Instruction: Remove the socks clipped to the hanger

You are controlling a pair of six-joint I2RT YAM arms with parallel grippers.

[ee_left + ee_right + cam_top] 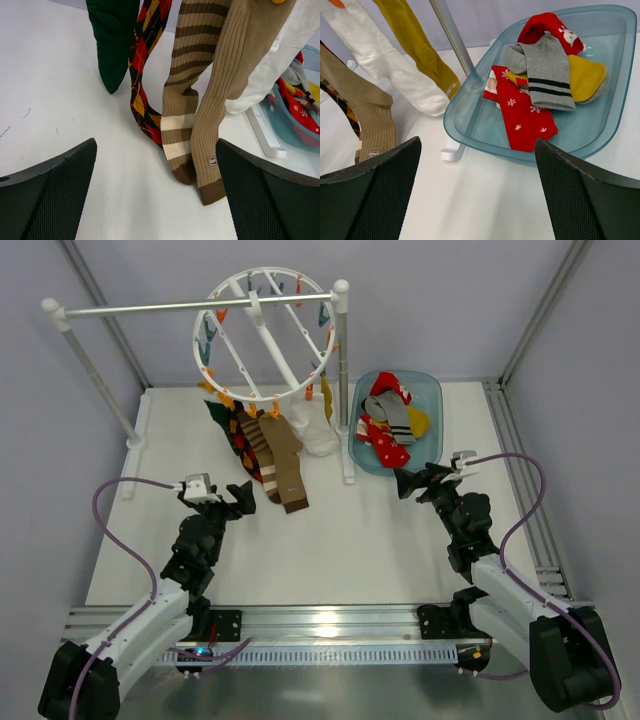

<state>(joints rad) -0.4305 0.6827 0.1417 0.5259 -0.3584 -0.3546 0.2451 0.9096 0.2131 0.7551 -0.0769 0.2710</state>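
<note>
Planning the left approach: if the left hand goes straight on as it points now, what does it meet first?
Probably the toe of the striped sock, hanging from the hanger just ahead of the open left hand; the tan sock beside it is about as near. Depth is unclear.

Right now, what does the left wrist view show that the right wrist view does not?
Only the left wrist view shows the dark green sock. Only the right wrist view shows the hanging yellow sock and the rail post. Both show the tan ribbed sock, the white sock and the blue bin.
</note>
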